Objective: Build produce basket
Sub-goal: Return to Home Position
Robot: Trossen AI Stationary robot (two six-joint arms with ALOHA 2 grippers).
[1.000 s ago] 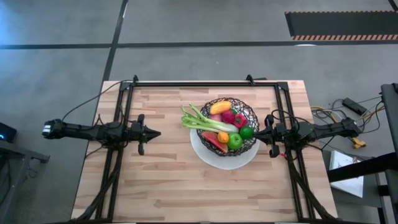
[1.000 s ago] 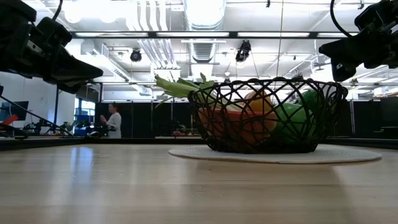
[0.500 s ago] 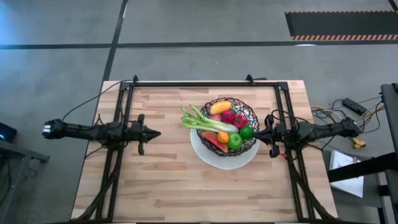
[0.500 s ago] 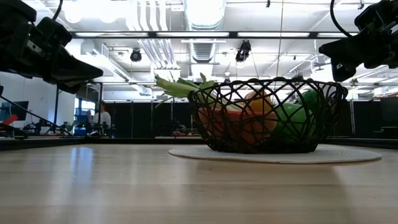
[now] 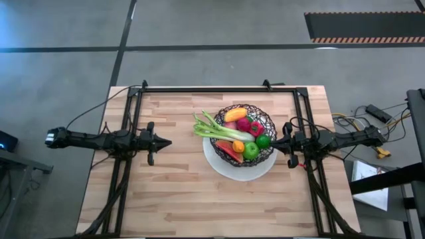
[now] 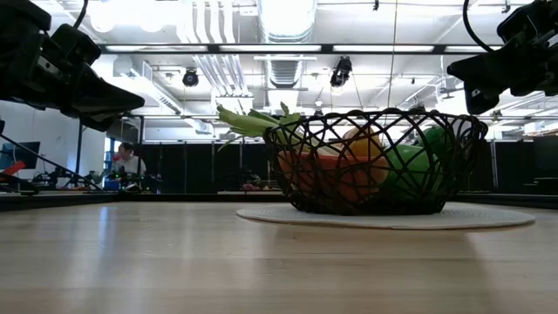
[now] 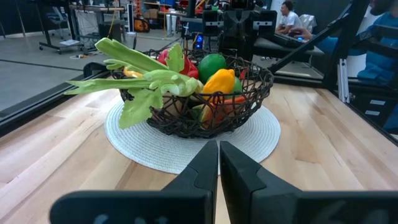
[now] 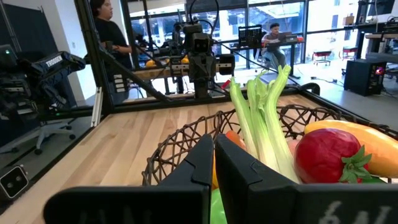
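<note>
The black wire-mesh basket (image 5: pixel 243 133) stands on a white round plate (image 5: pixel 219 162) at the table's middle right, also seen in the low view (image 6: pixel 377 166). It holds the produce: a green apple (image 5: pixel 251 151), a lime (image 5: pixel 263 141), red pieces (image 5: pixel 249 125) and orange pieces (image 5: pixel 232 114). The pale-green celery stalk (image 5: pixel 219 129) lies across the basket, leafy end sticking out over its left rim. My left gripper (image 5: pixel 169 142) hovers shut, left of the basket. My right gripper (image 5: pixel 274 141) hovers shut beside the basket's right rim, apart from it.
A black frame (image 5: pixel 219 89) runs along the table's far edge and down both sides. Bare wood lies on the table's near half (image 5: pixel 212 206) and between the left gripper and the plate. Cables (image 5: pixel 368 119) lie on the floor at right. People sit beyond the table.
</note>
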